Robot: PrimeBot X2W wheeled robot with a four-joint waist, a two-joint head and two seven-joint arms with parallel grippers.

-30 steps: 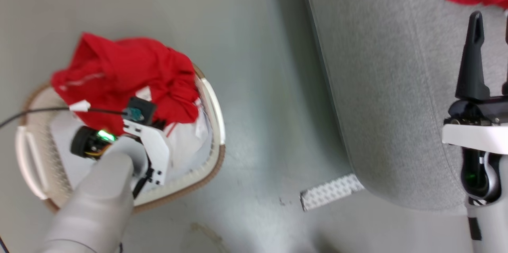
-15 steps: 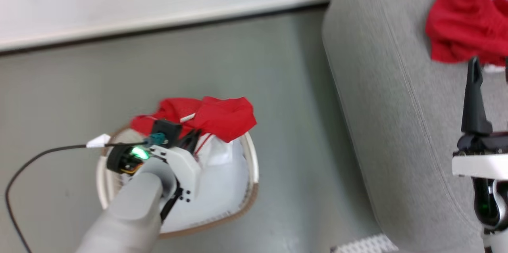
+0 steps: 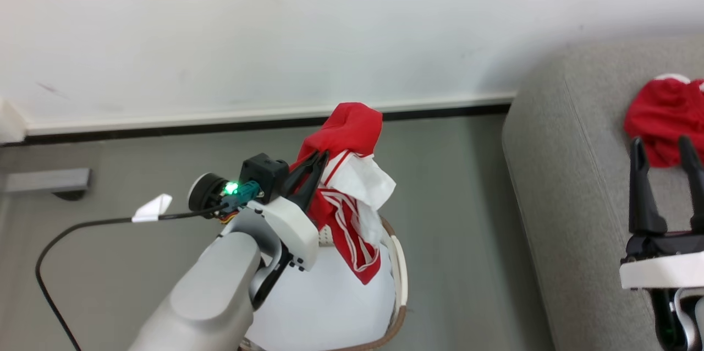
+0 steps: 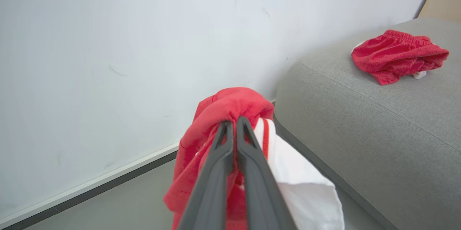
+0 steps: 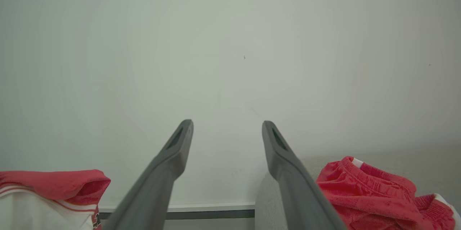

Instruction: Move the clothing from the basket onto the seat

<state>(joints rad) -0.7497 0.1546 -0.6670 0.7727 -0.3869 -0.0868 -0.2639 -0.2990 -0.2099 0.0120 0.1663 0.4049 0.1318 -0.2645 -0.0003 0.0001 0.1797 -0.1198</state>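
Two pieces of red clothing are counted. The held garment (image 3: 352, 125) (image 4: 230, 102), red with white trim and a white panel, is clamped between the closed fingers of the left end effector (image 3: 322, 155) (image 4: 235, 122) and is kept raised above the basket (image 3: 400, 268). Its lower end hangs down across the basket's far rim. The second garment (image 3: 665, 114) (image 4: 396, 55) (image 5: 360, 190) is seen lying bunched on the seat (image 3: 572, 186) (image 4: 378, 122), close to the wall (image 3: 330, 26).

One basket and one seat are counted, with a strip of grey floor (image 3: 456, 202) between them.

Two end effectors are counted. The right end effector (image 3: 661, 143) (image 5: 227, 124) is held over the seat with its fingers spread wide and nothing gripped, just short of the second garment.

The basket's near part is hidden by the left forearm (image 3: 209, 296). A black cable (image 3: 82, 227) bearing a white tag (image 3: 151, 207) is seen trailing from the left wrist.
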